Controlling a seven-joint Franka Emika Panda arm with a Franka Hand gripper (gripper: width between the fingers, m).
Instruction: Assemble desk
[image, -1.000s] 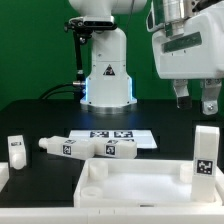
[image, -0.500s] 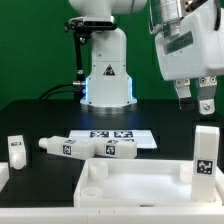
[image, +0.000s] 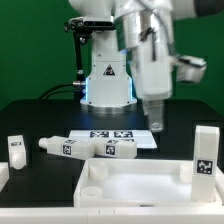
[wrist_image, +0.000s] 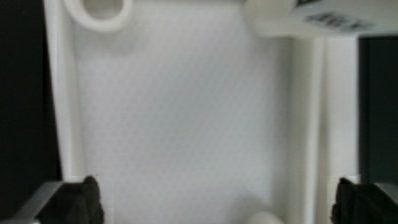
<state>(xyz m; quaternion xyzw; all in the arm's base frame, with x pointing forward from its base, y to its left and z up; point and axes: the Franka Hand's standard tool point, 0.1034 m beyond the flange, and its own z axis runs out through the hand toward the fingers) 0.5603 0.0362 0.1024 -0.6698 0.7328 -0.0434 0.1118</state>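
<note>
The desk's white tabletop panel (image: 135, 186) lies at the front with its raised rim up. One white tagged leg (image: 206, 150) stands upright at its right corner. Two legs (image: 66, 147) (image: 117, 148) lie behind the panel, and another leg (image: 16, 149) lies at the exterior view's left. My gripper (image: 157, 120) hangs above the panel's back part, open and empty. In the wrist view the gripper (wrist_image: 217, 205) shows both dark fingertips (wrist_image: 80, 200) wide apart over the panel (wrist_image: 178, 110), with a round socket (wrist_image: 102, 12) and a tagged leg (wrist_image: 320, 15) beyond.
The marker board (image: 122, 135) lies flat behind the lying legs. The robot's white base (image: 106, 75) stands at the back middle. The table is black.
The gripper has swung from the exterior view's upper right toward the middle, turned, and now hangs over the panel's back part.
</note>
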